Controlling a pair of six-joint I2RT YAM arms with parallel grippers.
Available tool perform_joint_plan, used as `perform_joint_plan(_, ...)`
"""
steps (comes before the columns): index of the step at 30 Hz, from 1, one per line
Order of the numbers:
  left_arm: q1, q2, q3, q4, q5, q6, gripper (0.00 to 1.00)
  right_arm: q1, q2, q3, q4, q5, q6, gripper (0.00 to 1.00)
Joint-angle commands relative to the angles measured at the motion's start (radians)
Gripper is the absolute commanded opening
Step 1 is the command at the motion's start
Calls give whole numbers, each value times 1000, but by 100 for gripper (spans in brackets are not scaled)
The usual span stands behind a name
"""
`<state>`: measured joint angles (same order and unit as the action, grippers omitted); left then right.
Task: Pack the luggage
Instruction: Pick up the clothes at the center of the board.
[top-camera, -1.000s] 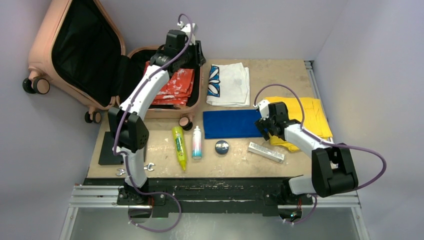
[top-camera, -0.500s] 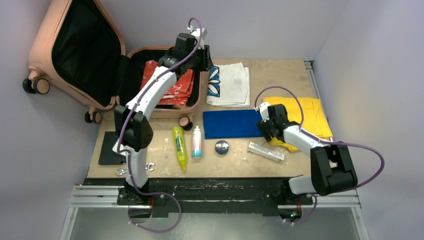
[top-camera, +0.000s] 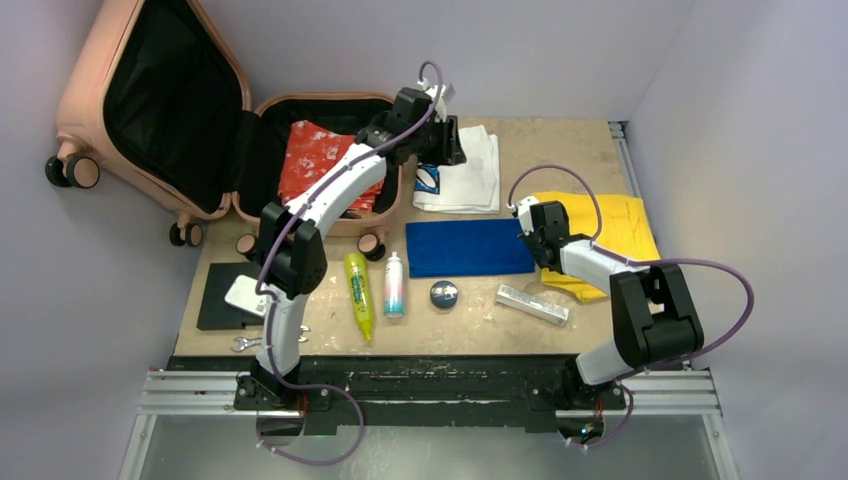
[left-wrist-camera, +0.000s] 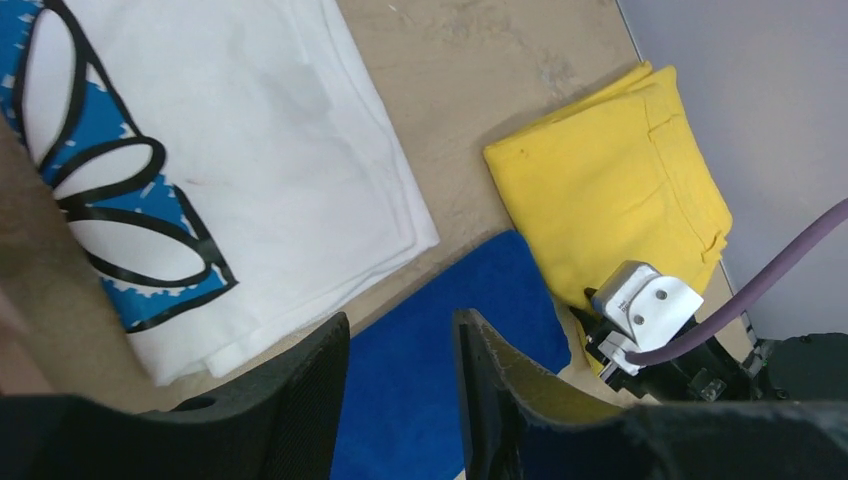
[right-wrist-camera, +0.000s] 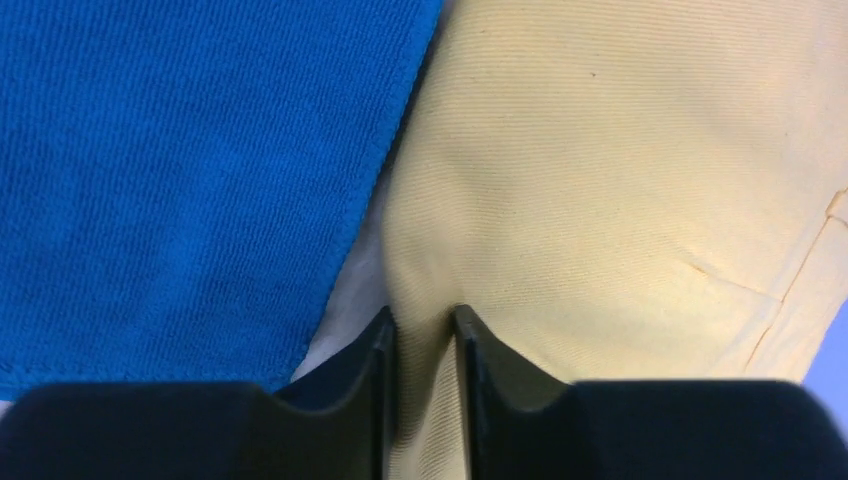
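Right gripper (right-wrist-camera: 420, 330) pinching fold of soft yellow garment (right-wrist-camera: 620, 200); left gripper (left-wrist-camera: 400, 350) hovering parted, empty, over white T-shirt (left-wrist-camera: 280, 150). Luggage (top-camera: 75, 95) lying open far left; stiff shell, probably bulky; rim looking best hold.

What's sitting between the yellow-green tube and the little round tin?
A small white bottle, seen in the top view, between the tube and the tin.

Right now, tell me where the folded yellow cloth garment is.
Top view: the folded yellow cloth garment lies on the right of the wooden table, beside the flat blue towel, the right gripper at its left edge.
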<state>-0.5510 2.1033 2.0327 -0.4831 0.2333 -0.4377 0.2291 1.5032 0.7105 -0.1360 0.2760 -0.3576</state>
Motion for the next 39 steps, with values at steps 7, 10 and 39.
perform_joint_plan(7,-41,134,-24,123,206,-174,63,-16,-75,34,38,10,7,0)
perform_joint_plan(10,-53,164,-64,206,300,-266,79,-29,-103,49,51,-15,5,0)
perform_joint_plan(39,-80,339,-100,632,459,-552,99,-28,-254,81,298,-468,-35,0)
